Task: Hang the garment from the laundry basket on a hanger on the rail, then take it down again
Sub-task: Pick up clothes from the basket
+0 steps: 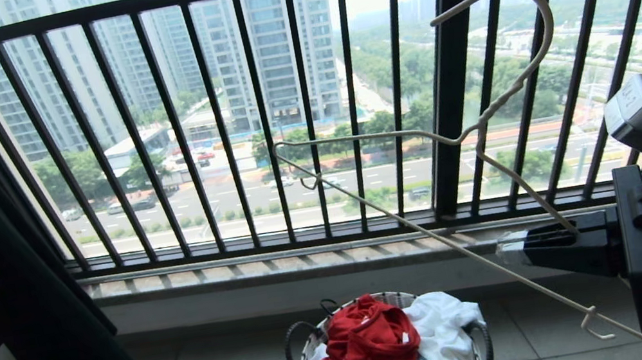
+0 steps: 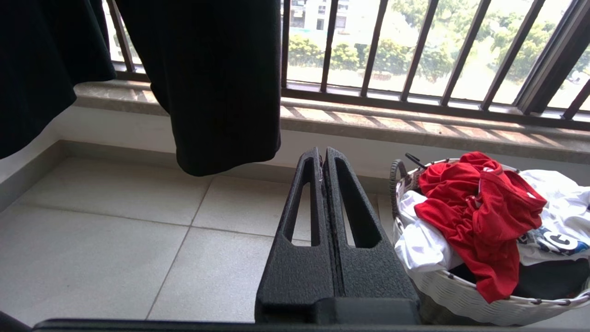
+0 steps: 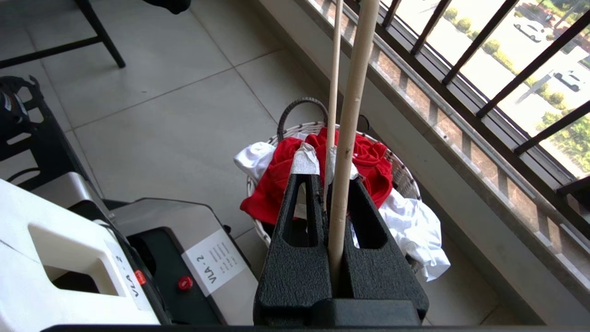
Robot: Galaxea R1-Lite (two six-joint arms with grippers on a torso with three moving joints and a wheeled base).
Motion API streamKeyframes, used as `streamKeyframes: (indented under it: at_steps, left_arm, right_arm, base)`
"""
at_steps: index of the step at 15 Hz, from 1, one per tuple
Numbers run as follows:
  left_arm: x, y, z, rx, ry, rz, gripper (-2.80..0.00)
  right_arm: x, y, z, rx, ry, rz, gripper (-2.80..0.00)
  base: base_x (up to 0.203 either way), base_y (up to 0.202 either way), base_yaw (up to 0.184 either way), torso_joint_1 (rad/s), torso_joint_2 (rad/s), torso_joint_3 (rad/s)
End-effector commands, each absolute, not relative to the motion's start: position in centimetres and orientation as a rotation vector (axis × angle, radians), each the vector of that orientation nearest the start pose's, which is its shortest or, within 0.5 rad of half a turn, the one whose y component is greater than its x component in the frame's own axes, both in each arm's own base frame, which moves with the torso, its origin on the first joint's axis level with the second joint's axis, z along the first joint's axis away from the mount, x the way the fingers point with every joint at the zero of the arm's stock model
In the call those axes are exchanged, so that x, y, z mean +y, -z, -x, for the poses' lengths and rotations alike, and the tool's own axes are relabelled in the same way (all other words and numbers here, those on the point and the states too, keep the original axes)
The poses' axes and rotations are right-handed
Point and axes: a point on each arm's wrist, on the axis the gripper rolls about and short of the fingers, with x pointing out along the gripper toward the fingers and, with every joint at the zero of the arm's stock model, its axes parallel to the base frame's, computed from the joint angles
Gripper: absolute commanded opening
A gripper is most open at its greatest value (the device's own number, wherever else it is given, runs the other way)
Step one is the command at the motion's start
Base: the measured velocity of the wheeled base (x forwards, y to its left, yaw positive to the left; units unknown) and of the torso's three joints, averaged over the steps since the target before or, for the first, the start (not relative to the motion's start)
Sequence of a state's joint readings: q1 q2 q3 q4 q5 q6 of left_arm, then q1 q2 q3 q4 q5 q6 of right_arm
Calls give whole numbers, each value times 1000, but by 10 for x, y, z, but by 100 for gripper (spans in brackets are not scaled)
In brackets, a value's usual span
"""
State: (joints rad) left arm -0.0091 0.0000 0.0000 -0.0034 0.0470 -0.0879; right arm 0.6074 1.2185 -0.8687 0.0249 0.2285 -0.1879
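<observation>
My right gripper (image 1: 512,252) is clamped on the thin off-white wire hanger (image 1: 418,136), its long bar slanting above the crumpled red T-shirt (image 1: 365,348) in the white-rimmed basket (image 1: 484,342) below; left gripper (image 2: 323,159), closed empty, sits nearer.

Head view faces window, wrists share laundry basket (image 2: 461,286)

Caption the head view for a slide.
Right hand grips the wire hanger above the laundry basket holding the red T-shirt.

The crumpled red garment (image 1: 365,348) lies in the white-rimmed laundry basket (image 1: 484,342) — the off-white wire hanger (image 1: 483,133) tilts above.
</observation>
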Motion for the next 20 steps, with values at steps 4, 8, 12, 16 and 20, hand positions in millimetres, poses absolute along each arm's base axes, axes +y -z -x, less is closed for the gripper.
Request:
streamKeyframes:
  at_steps: [4, 8, 12, 16, 20]
  left_arm:
    - [1, -76, 23, -3, -38, 87, -280]
    - [1, -76, 23, -6, -38, 89, -280]
    - [1, -76, 23, -5, -38, 89, -280]
    - [1, -76, 23, -4, -38, 88, -280]
    - [1, -76, 23, -3, -38, 88, -280]
  right_arm:
    - [105, -259, -147, 260, -843, 239, -280]
    - [103, -262, -144, 244, -843, 239, -280]
    - [102, -263, -143, 240, -843, 239, -280]
    - [101, -263, -142, 239, -838, 235, -280]
    - [97, -267, -139, 219, -829, 232, -280]
  base:
    - [0, 0, 0, 0, 0, 0]
    - [0, 0, 0, 0, 0, 0]
    - [0, 0, 0, 0, 0, 0]
    - [0, 0, 0, 0, 0, 0]
    - [0, 0, 0, 0, 0, 0]
